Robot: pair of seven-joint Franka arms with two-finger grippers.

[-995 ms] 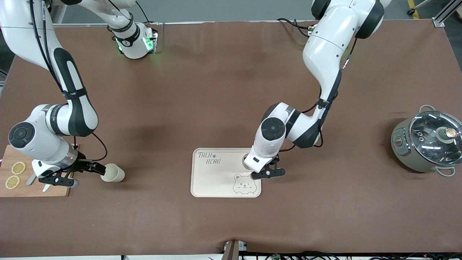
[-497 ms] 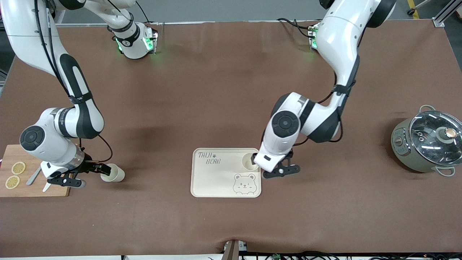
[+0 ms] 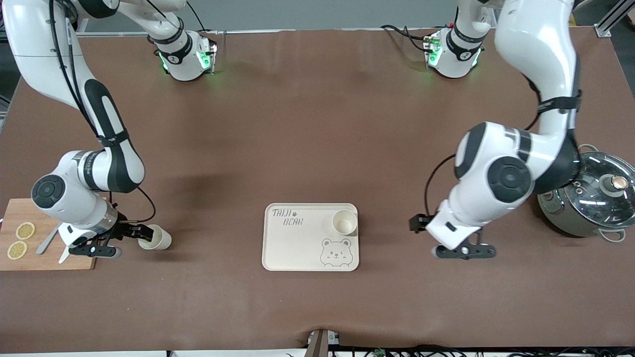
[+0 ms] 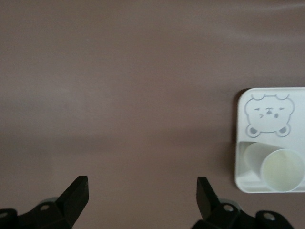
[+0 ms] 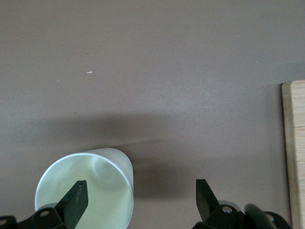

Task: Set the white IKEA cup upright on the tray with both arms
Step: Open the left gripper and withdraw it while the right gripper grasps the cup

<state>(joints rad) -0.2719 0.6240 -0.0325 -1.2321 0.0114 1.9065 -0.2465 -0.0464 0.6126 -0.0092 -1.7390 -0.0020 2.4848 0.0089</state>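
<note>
On my feed the tray (image 3: 297,248) carries one cup (image 3: 345,221), standing upright with its mouth up, in the corner toward the left arm's end, above the bear drawing. My left end effector (image 3: 464,251) hangs over bare desk (image 3: 307,124) between tray and pot (image 3: 585,201), fingers spread, holding nothing. A second cup (image 3: 155,237) stands upright near the cutting board (image 3: 30,258), which carries lemon slices (image 3: 21,240). My right end effector (image 3: 130,235) has one spread finger (image 5: 74,202) inside that cup's mouth.
</note>
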